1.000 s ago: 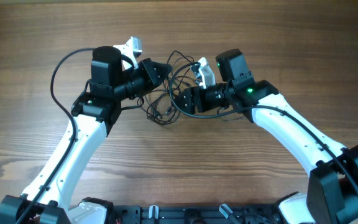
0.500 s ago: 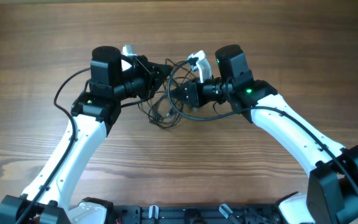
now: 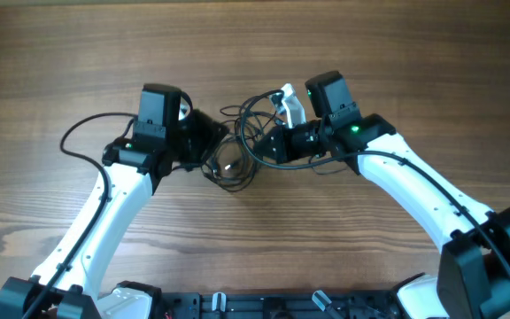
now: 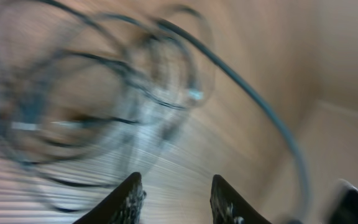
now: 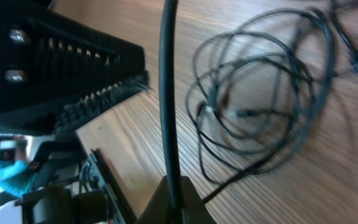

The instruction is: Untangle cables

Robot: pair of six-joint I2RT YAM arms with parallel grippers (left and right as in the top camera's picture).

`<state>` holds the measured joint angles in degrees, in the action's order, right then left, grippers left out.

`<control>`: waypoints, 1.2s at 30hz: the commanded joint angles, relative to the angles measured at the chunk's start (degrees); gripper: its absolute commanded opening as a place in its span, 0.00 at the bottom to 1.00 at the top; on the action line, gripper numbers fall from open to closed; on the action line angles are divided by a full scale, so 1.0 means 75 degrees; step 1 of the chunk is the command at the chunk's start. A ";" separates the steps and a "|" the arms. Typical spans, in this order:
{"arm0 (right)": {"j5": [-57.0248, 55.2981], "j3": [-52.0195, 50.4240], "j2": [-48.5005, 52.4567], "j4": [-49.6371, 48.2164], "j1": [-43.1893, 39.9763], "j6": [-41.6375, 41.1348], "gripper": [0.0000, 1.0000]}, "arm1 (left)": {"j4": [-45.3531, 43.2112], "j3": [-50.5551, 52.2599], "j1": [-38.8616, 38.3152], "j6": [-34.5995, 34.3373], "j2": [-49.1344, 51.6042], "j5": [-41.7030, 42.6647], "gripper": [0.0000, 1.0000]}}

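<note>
Cables [image 3: 235,159]: tangled bunch, middle of table [image 3: 60,53], between both arms. Right gripper [image 5: 171,198]: clamped on one strand running straight off its tips. Left gripper [image 4: 177,190]: fingers apart, empty, bunch just ahead.

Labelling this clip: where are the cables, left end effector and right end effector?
cables [image 5: 241,114], right wrist view, middle of the bunch.
left end effector [image 4: 176,196], left wrist view, between its fingertips.
right end effector [image 5: 171,193], right wrist view, between its fingertips.
</note>
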<state>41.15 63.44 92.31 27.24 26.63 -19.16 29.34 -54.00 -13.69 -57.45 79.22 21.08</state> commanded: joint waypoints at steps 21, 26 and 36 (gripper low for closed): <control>-0.0819 0.5808 -0.1323 0.0804 -0.0017 0.0131 0.05 | -0.1982 0.0714 0.0006 0.1550 0.1239 0.0254 0.53; -0.2754 0.5779 -0.1172 0.1705 -0.0017 0.0122 0.05 | -0.2780 0.0714 0.0009 0.2235 0.1204 0.1795 0.57; -0.3453 0.5779 -0.1008 0.2419 -0.0017 -0.0044 0.05 | -0.2830 0.0714 0.0015 0.2897 0.0930 0.1993 0.64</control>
<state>17.89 106.02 84.66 47.29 26.59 -19.09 8.08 -48.88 -13.69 -39.13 88.05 33.65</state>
